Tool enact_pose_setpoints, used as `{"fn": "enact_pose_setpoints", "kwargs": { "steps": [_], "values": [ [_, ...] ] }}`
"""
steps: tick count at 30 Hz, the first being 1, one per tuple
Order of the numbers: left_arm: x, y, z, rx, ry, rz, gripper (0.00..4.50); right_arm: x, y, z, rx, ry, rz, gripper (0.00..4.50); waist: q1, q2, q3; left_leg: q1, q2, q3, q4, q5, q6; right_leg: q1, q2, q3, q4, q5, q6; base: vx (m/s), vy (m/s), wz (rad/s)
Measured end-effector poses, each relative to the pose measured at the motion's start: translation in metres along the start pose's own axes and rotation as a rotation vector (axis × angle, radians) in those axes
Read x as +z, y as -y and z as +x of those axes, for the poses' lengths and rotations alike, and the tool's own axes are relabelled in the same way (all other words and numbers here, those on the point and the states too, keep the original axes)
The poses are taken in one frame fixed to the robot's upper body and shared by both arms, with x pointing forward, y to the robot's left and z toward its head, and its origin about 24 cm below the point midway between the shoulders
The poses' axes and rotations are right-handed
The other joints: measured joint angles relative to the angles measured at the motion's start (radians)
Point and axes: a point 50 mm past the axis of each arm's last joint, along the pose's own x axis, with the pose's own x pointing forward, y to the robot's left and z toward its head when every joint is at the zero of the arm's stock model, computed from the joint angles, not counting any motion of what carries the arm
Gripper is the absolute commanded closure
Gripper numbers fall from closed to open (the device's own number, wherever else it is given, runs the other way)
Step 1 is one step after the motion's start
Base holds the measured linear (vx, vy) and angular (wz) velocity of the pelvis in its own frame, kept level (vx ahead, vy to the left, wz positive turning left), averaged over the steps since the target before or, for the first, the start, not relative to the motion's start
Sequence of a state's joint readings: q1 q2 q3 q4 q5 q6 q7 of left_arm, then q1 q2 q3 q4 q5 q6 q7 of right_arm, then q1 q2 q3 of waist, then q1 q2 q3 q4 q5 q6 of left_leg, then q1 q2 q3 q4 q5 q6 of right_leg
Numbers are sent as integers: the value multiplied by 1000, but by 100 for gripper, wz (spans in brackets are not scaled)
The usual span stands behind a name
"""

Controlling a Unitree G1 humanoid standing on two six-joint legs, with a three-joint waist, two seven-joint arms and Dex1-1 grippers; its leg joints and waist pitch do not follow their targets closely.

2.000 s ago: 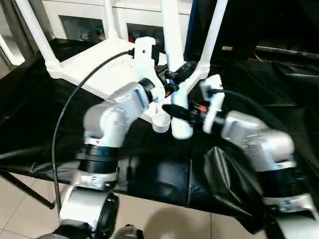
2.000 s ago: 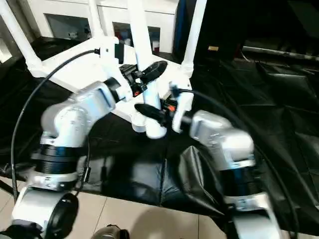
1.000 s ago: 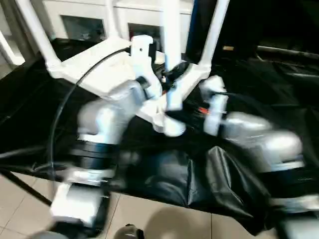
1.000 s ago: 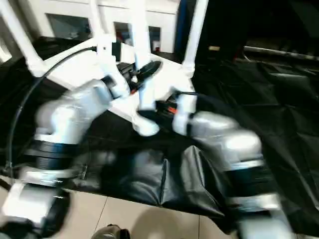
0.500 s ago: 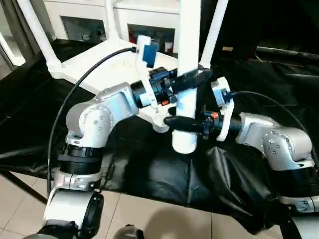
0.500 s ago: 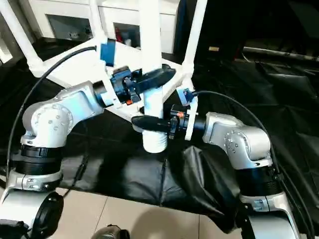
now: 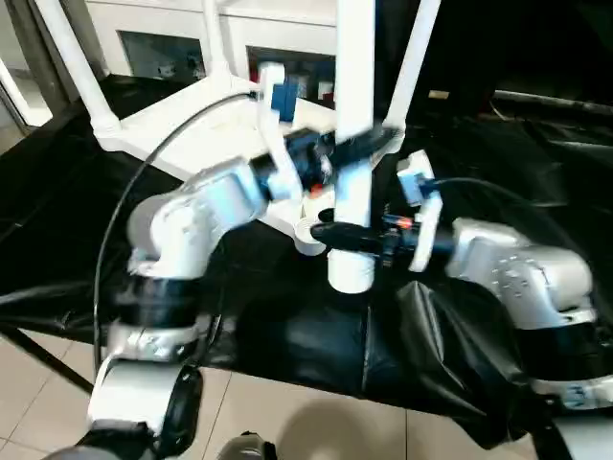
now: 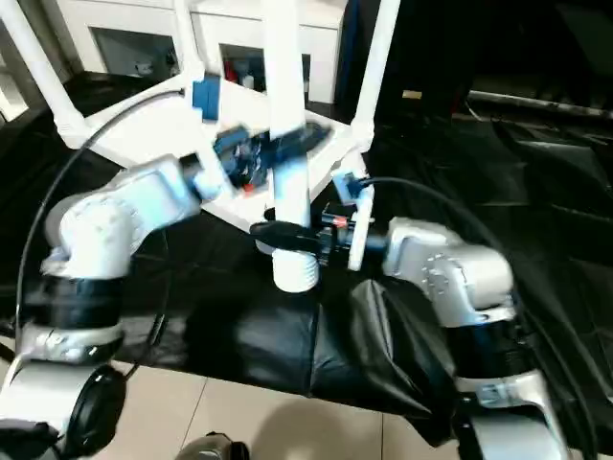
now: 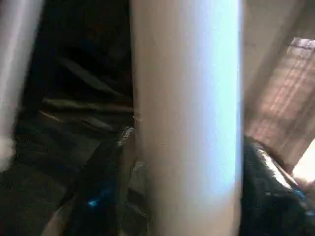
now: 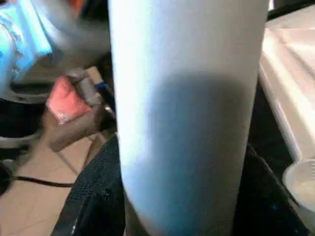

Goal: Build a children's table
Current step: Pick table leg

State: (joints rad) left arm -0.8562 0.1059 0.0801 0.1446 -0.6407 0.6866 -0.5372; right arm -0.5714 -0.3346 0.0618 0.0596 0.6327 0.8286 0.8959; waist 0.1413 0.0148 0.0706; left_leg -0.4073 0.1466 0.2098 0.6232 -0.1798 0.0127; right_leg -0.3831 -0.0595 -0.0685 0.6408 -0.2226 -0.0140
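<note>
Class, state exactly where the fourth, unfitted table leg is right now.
The loose leg stands upright at the centre of the head views, gripped by only the right gripper, its end just beside the empty corner socket.

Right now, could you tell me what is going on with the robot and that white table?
The robot is assembling a children's table. The tabletop lies upside down on a black cloth, with three legs already standing up from its corners. Only the right gripper is shut on the fourth leg, held upright: the left gripper half open higher up, the right gripper near its lower end. That end hangs beside the empty near corner socket, not yet in it.
</note>
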Motion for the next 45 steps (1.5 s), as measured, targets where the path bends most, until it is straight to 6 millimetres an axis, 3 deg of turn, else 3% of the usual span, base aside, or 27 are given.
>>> {"fn": "enact_pose_setpoints", "kwargs": {
  "steps": [4,5,18,20,23,30,36,45],
  "values": [
    [9,-3,0,24,37,8,143,0,0,2,-8,0,-6,256,0,0,0,0,0,0,0,0,0,0,0,0,0,0,0,0,0,0],
    [9,-3,-1,26,36,2,170,-1,1,2,-16,0,-10,256,0,0,0,-1,0,0,0,0,0,-1,0,0,0,0,0,0,0,0],
    [4,-1,5,68,45,-59,260,-2,5,7,-82,8,-38,256,0,0,0,0,0,0,0,0,0,0,0,0,0,0,0,0,0,0],
    [5,0,4,56,42,-65,268,-2,4,7,-79,8,-40,200,0,0,0,0,0,0,0,0,0,0,0,0,0,0,0,0,0,0],
    [1,1,-1,-22,-12,-84,270,1,-2,5,7,23,-27,167,0,0,0,0,0,0,0,0,0,0,0,0,0,0,0,0,0,0],
    [1,10,-10,-202,-60,-132,271,6,-9,-9,115,-38,-77,141,2,0,0,0,0,0,0,0,0,0,0,0,1,0,0,0,0,0],
    [7,17,-10,-269,-3,-170,271,-2,-14,-9,182,-62,-37,202,1,0,0,0,0,0,0,0,0,0,0,0,1,0,0,0,0,0],
    [9,16,-11,-267,13,-178,272,-3,-15,-6,191,-54,-31,255,3,0,0,0,0,0,0,0,0,0,0,0,1,0,0,0,0,0]
  ]
}}
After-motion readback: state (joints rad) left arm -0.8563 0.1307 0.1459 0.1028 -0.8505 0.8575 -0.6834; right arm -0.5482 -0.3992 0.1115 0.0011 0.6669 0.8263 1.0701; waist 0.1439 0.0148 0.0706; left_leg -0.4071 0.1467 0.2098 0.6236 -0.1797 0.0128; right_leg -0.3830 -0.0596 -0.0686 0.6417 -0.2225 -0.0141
